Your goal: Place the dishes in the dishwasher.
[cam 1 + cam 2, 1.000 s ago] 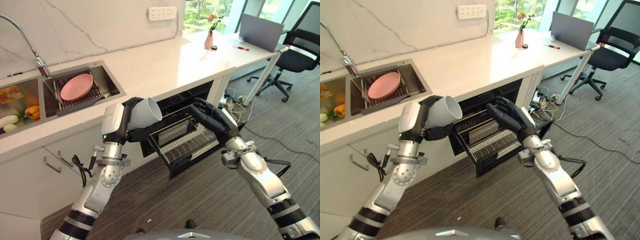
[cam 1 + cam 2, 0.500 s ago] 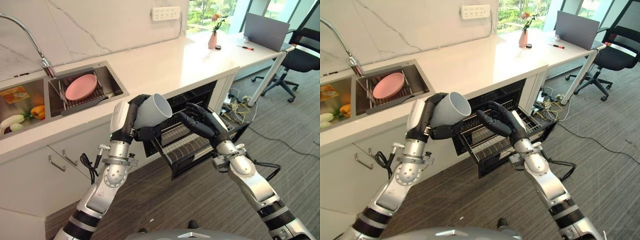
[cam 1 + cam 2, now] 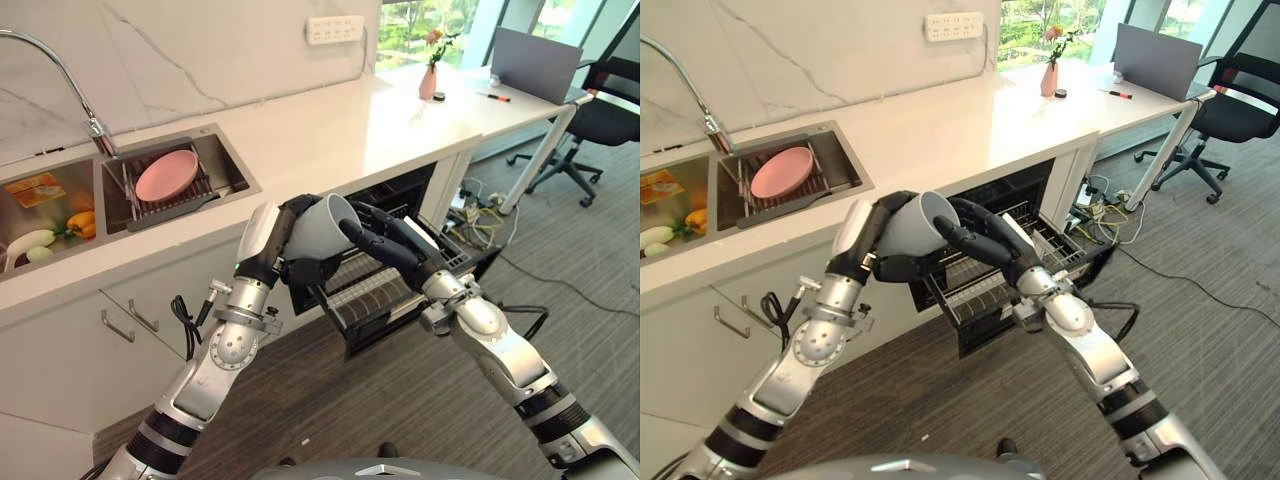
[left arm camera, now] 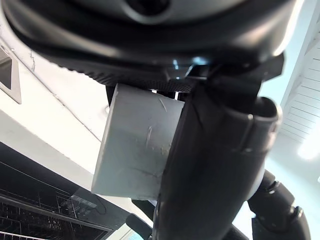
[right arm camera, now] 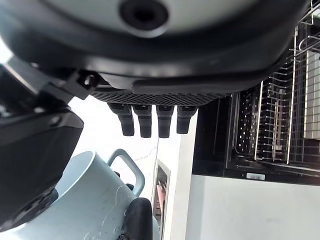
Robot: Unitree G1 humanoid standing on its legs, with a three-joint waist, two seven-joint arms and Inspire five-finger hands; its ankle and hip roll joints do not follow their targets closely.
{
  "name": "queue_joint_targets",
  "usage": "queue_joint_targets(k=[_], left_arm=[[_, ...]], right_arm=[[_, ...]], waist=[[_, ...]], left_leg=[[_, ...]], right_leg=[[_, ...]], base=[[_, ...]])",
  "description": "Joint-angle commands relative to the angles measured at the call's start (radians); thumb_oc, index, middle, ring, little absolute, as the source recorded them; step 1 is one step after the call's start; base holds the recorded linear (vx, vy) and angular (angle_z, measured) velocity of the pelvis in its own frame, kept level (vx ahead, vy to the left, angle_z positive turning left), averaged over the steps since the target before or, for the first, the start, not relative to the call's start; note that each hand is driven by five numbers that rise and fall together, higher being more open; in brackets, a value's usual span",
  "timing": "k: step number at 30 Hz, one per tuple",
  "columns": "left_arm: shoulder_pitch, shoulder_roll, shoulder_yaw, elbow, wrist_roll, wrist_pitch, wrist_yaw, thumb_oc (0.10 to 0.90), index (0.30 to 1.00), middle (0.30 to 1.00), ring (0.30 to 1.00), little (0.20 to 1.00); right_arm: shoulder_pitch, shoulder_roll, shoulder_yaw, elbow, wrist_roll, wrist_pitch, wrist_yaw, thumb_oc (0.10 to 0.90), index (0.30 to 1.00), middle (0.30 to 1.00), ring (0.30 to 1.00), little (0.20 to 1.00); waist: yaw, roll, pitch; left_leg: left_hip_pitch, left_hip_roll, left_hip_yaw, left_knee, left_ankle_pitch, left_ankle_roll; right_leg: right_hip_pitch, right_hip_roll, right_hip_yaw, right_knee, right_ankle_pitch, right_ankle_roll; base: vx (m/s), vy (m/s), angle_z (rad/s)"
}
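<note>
Mug (image 3: 322, 226): pale grey-white, with a loop handle; it is being held in the air, tipped on its side, just in front of the white surface (image 3: 330, 130) and above the near end of the dishwasher rack (image 3: 375, 290).

Left hand (image 3: 292, 243): fingers and thumb are curling round the mug's body, gripping it.

Right hand (image 3: 385, 240): it is reaching in from the right with fingers spread and extended, their tips lying at the mug's open rim; whether they are touching it cannot be told.

Dishwasher rack: a dark wire basket, standing pulled out from the opening under the surface.

Pink plate (image 3: 167, 174): it is lying on a wire drainer inside the sink (image 3: 222, 170), well apart from both hands.

Vegetables (image 3: 72, 224): they are sitting in the sink's other basin.

Pink vase (image 3: 428, 80): it is standing with flowers at the far end of the surface.
</note>
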Motion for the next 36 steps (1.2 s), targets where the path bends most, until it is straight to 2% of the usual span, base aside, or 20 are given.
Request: queue_joint_targets(k=[1,7,15,21,22,23,29,33,34,35,36], left_arm=[[-0.182,0.029,-0.063,-0.075,0.01,-0.13,0.013,0.4,0.3,0.3,0.3,0.3],[-0.227,0.079,-0.112,-0.106,0.03,-0.16,-0.036,0.4,0.3,0.3,0.3,0.3],[-0.252,0.079,-0.145,-0.139,-0.059,-0.179,-0.094,0.4,0.3,0.3,0.3,0.3],[-0.302,0.094,-0.16,-0.155,-0.044,-0.18,-0.09,0.4,0.3,0.3,0.3,0.3],[-0.309,0.098,-0.163,-0.158,-0.039,-0.182,-0.09,0.4,0.3,0.3,0.3,0.3],[-0.313,0.104,-0.164,-0.164,-0.032,-0.182,-0.088,0.4,0.3,0.3,0.3,0.3],[-0.323,0.114,-0.167,-0.173,-0.007,-0.186,-0.08,0.4,0.3,0.3,0.3,0.3],[-0.309,0.112,-0.128,-0.163,0.07,-0.164,-0.016,0.4,0.3,0.3,0.3,0.3],[-0.303,0.111,-0.115,-0.162,0.077,-0.162,-0.006,0.587,0.58,0.58,0.58,0.58],[-0.302,0.112,-0.117,-0.163,0.077,-0.162,-0.006,0.701,0.752,0.752,0.752,0.752],[-0.291,0.108,-0.099,-0.159,0.09,-0.155,0.008,0.8,0.9,0.9,0.9,0.9]], right_arm=[[-0.164,0.005,-0.006,-0.049,0.024,-0.115,0.018,0.8,0.9,0.9,0.9,0.9],[-0.22,-0.058,0.022,-0.051,0.029,-0.113,0.042,0.8,0.9,0.9,0.9,0.9],[-0.278,-0.11,0.064,-0.076,0.014,-0.12,0.072,0.8,0.9,0.9,0.9,0.9],[-0.328,-0.145,0.111,-0.061,-0.006,-0.103,0.083,0.8,0.9,0.9,0.9,0.9],[-0.342,-0.152,0.126,-0.057,-0.002,-0.097,0.092,0.425,0.338,0.338,0.338,0.338],[-0.359,-0.167,0.137,-0.059,-0.008,-0.095,0.096,0.4,0.3,0.3,0.3,0.3],[-0.377,-0.189,0.148,-0.058,-0.006,-0.093,0.091,0.4,0.3,0.3,0.3,0.3],[-0.257,-0.082,0.038,-0.026,-0.057,-0.115,-0.023,0.4,0.3,0.3,0.3,0.3],[-0.221,-0.047,0.011,-0.019,-0.065,-0.12,-0.047,0.4,0.3,0.3,0.3,0.3],[-0.218,-0.046,0.01,-0.021,-0.066,-0.12,-0.047,0.4,0.3,0.3,0.3,0.3],[-0.173,0.005,-0.018,-0.017,-0.084,-0.125,-0.076,0.4,0.3,0.3,0.3,0.3]], waist=[[0.003,-0.025,-0.053],[0.0,-0.027,-0.055],[-0.002,-0.032,-0.055],[-0.003,-0.036,-0.056],[-0.003,-0.036,-0.056],[-0.003,-0.038,-0.057],[-0.005,-0.036,-0.056],[-0.005,-0.029,-0.052],[-0.005,-0.026,-0.051],[-0.005,-0.027,-0.053],[-0.005,-0.024,-0.05]], left_leg=[[0.002,-0.032,0.009,0.011,-0.067,-0.018],[0.004,-0.031,0.01,0.011,-0.067,-0.02],[0.004,-0.031,0.01,0.011,-0.067,-0.021],[0.005,-0.031,0.012,0.011,-0.068,-0.022],[0.006,-0.032,0.012,0.011,-0.068,-0.022],[0.006,-0.031,0.013,0.011,-0.068,-0.022],[0.008,-0.031,0.014,0.011,-0.069,-0.023],[0.009,-0.032,0.016,0.011,-0.072,-0.017],[0.008,-0.033,0.015,0.011,-0.073,-0.016],[0.009,-0.033,0.015,0.011,-0.073,-0.016],[0.007,-0.034,0.014,0.011,-0.074,-0.015]], right_leg=[[0.05,-0.038,-0.028,0.021,-0.112,0.061],[0.051,-0.037,-0.029,0.02,-0.112,0.061],[0.049,-0.036,-0.027,0.021,-0.111,0.064],[0.051,-0.036,-0.025,0.021,-0.11,0.064],[0.051,-0.036,-0.026,0.021,-0.11,0.064],[0.051,-0.036,-0.026,0.021,-0.109,0.064],[0.05,-0.036,-0.025,0.021,-0.109,0.064],[0.051,-0.038,-0.023,0.021,-0.11,0.065],[0.05,-0.038,-0.024,0.021,-0.111,0.065],[0.051,-0.038,-0.025,0.021,-0.111,0.065],[0.05,-0.038,-0.025,0.022,-0.113,0.065]], base=[[0.0,0.0,0.0],[0.0,0.0,0.0],[0.0,0.0,0.0],[0.0,0.0,0.0],[0.0,0.0,0.0],[0.0,0.0,0.0],[0.0,0.0,0.0],[0.0,0.0,0.0],[0.0,0.0,0.0],[0.0,0.0,0.0],[0.0,0.0,0.0]])
